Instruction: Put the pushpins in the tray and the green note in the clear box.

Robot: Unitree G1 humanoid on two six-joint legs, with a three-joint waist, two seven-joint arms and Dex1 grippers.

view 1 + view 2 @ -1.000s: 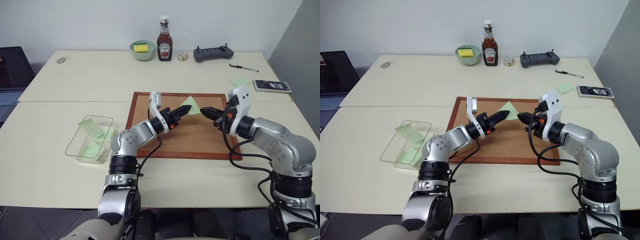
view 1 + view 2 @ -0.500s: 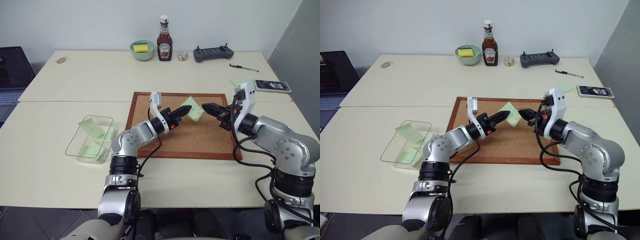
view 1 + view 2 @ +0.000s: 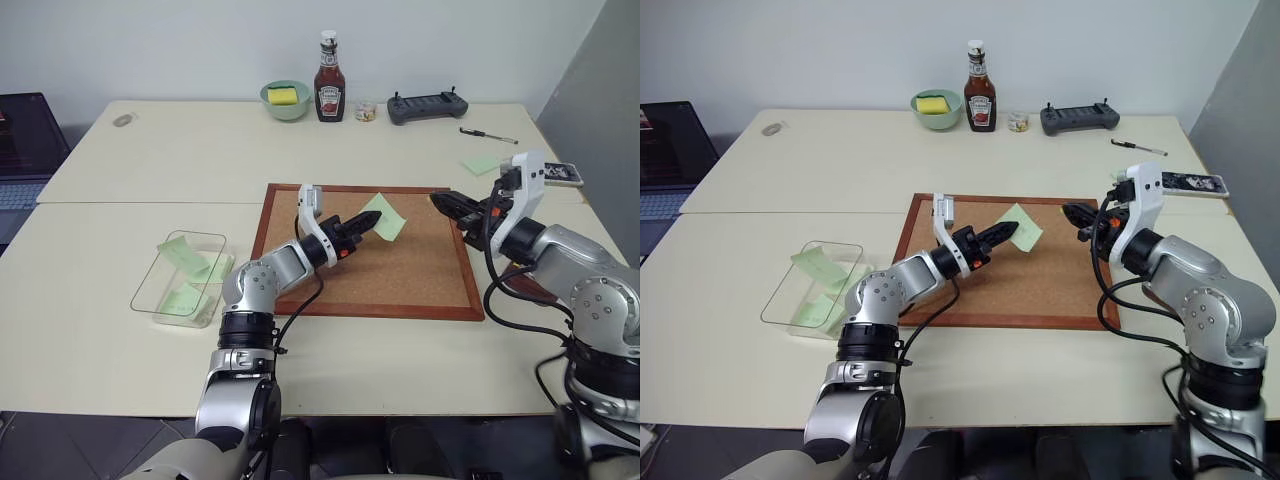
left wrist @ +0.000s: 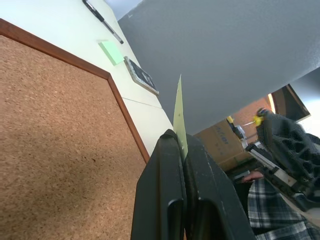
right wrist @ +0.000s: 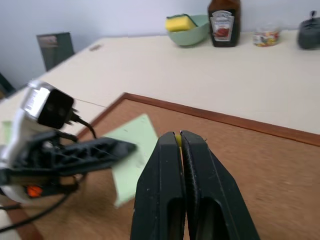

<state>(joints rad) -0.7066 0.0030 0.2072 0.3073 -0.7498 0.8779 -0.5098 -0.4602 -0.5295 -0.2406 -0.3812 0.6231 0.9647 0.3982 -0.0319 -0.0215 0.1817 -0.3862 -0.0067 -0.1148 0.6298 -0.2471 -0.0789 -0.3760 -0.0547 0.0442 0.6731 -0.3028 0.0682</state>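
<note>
My left gripper (image 3: 364,226) is shut on a corner of the pale green note (image 3: 384,216), which it holds lifted over the corkboard (image 3: 400,270); in the left wrist view the note (image 4: 178,107) stands edge-on between the fingers. Off the note's right side, my right gripper (image 3: 442,201) hovers above the board's right edge, shut on a yellow pushpin (image 5: 176,139). The clear box (image 3: 146,283) lies to the left of the board with several green slips inside. A dark reddish-brown tray (image 3: 522,291) peeks out from under my right forearm, mostly hidden.
Along the far edge stand a green bowl (image 3: 285,99) holding a yellow sponge, a ketchup bottle (image 3: 329,78), a small jar (image 3: 365,111) and a controller (image 3: 427,106). A pen (image 3: 488,135), a green sticky pad (image 3: 482,164) and a phone (image 3: 560,172) lie far right. A laptop (image 3: 25,140) sits far left.
My right gripper drew away from the note toward the right and slightly up, carrying the yellow pin. The note came free and now hangs from the left gripper, which stayed put.
</note>
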